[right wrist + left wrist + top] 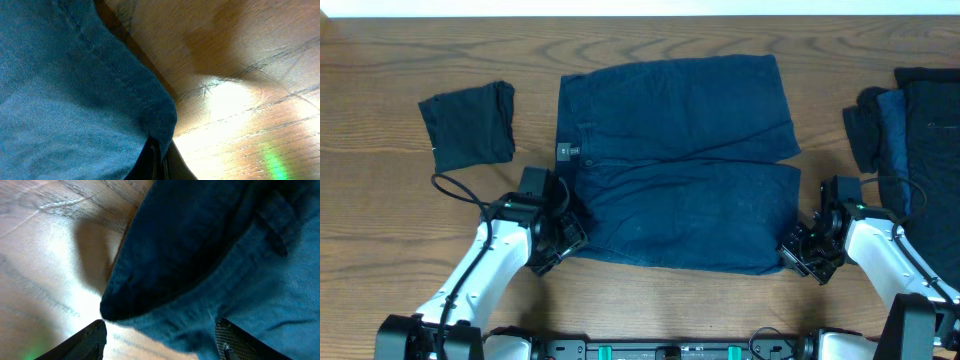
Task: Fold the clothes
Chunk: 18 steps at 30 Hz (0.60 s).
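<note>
Left claw [160, 337] is held wide at the navy shorts [680, 170], near the tabletop [380, 210] front edge. Right claw [161, 160] is clamped on their hem.

No text is readable; the small tag [565, 151] on the navy shorts [680, 160] is too tiny.

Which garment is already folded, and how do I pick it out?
Start at the big navy shorts spread mid-table. To their left, set apart, lies a small folded garment. It is black, compact and squarish, unlike the loose heap at the right edge.
</note>
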### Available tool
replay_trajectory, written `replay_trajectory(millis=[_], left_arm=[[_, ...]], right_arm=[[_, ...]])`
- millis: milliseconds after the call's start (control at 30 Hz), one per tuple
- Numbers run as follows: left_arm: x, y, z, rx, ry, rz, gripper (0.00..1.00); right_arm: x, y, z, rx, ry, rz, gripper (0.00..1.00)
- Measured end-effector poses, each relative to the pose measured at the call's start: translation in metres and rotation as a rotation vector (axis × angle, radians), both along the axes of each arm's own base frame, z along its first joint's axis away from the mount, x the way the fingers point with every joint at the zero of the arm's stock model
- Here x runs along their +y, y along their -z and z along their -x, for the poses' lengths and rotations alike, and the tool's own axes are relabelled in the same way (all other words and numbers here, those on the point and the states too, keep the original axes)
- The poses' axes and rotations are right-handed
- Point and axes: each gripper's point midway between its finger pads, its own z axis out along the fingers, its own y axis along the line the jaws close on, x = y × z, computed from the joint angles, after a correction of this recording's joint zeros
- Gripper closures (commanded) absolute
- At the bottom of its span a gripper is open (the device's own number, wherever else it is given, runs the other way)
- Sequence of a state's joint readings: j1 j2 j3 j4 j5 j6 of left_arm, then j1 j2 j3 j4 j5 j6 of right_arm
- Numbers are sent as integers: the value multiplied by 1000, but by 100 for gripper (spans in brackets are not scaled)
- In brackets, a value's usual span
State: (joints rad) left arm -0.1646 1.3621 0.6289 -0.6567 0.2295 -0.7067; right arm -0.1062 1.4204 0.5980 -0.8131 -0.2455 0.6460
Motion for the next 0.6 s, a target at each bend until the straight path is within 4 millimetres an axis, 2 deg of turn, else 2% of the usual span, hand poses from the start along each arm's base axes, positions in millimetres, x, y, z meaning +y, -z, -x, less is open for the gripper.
replay_trajectory(millis=[167,300,333,400,467,600], left_arm=[[0,10,-2,-34,-2,5,29],[-1,10,-5,-55,-4,10,31],[-1,10,-5,-61,-5,11,36],[0,11,-5,-72,-11,11,53],[1,12,-5,-78,-12,6,64],[1,14,-4,-79,-2,2,66]], right_arm=[[0,0,-1,-3,-1,0,99],[0,0,-1,-7,-8,0,99],[0,0,-1,-8,-11,0,99],[0,0,-1,-10,-15,2,99],[-1,0,-1,-11,-19,8,99],[-2,1,-2,-14,-30,11,99]])
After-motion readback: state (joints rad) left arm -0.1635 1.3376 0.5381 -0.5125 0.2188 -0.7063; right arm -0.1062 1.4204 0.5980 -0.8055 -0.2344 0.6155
